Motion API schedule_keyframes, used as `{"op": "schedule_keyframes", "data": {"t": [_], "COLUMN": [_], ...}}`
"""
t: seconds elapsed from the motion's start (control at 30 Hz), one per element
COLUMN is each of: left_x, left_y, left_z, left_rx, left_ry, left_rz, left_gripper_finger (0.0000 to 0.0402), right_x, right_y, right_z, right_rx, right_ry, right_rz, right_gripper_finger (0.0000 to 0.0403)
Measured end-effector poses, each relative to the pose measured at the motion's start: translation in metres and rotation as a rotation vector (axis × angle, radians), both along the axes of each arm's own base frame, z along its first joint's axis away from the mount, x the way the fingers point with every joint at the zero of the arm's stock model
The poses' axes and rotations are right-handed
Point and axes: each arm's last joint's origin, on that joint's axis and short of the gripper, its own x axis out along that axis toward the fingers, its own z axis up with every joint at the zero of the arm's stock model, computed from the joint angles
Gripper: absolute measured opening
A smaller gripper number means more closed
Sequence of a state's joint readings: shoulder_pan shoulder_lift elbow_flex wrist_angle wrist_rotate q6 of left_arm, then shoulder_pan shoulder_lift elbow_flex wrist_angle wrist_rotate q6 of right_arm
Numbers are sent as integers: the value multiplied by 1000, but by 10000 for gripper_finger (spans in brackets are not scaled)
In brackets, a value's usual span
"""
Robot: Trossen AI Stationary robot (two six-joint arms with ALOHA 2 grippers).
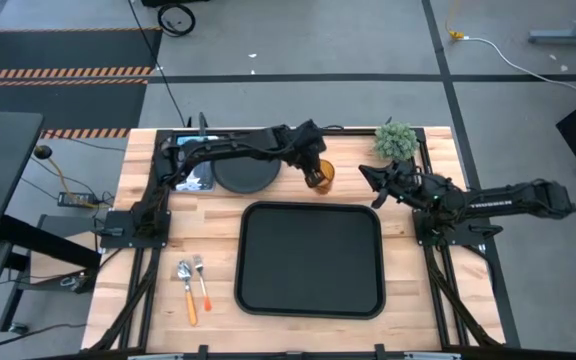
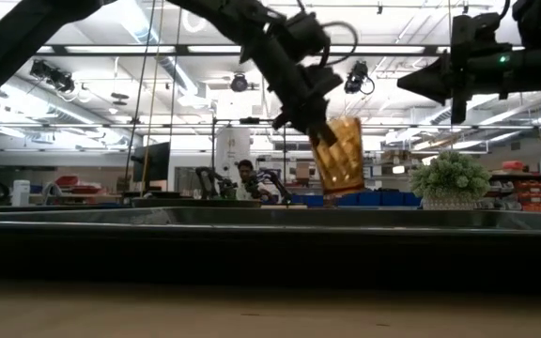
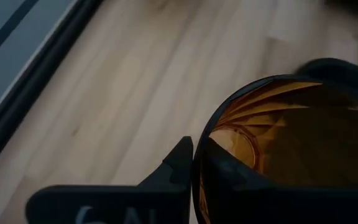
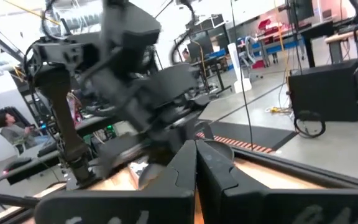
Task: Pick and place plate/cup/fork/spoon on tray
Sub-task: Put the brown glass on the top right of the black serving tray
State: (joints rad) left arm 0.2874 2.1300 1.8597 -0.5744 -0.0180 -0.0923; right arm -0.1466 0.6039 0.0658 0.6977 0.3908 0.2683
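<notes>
From above, the left hand (image 1: 315, 170) grips the small amber translucent cup (image 1: 321, 176) just beyond the large black rectangular tray (image 1: 311, 260), beside the round black plate (image 1: 246, 173), likely carrying it trayward; the right hand (image 1: 376, 184) waits near a small potted plant (image 1: 395, 141). The level view alone shows the cup clear of the tabletop, tilted. The right wrist view shows its fingers pressed together

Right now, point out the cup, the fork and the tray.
cup (image 2: 338, 150): low view, its ribbed amber wall.
fork (image 1: 203, 284): high view, top of its red-orange handle.
tray (image 1: 310, 258): high view, middle of its bare black floor.
</notes>
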Motion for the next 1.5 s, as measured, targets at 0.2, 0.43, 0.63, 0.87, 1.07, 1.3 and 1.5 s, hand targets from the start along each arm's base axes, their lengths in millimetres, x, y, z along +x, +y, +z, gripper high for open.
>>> {"op": "schedule_keyframes", "data": {"t": [0.2, 0.43, 0.63, 0.87, 1.07, 1.3, 1.5], "left_x": [13, 23, 34, 42, 47, 49, 52], "left_y": [-39, -83, -120, -143, -147, -146, -145], "left_z": [14, 19, -7, -34, -38, -36, -33], "left_rx": [29, 59, 30, 28, 57, 82, 115], "left_ry": [-36, -84, -31, 15, -15, -38, -73], "left_rz": [-107, -180, -240, -285, -297, -288, -310], "left_gripper_finger": [25, 26, 26, 27, 28, 59, 110], "right_x": [-8, -16, -19, -20, -20, -19, -19], "right_y": [1, 2, 3, 3, 3, 3, 3], "right_z": [3, 5, 8, 9, 9, 9, 8], "right_rx": [-48, -82, -101, -103, -97, -98, -83], "right_ry": [14, 25, 4, -6, -9, -6, -8], "right_rz": [-11, -17, -21, -21, -18, -11, 3], "right_gripper_finger": [8, 8, 8, 8, 10, 10, 11]}}
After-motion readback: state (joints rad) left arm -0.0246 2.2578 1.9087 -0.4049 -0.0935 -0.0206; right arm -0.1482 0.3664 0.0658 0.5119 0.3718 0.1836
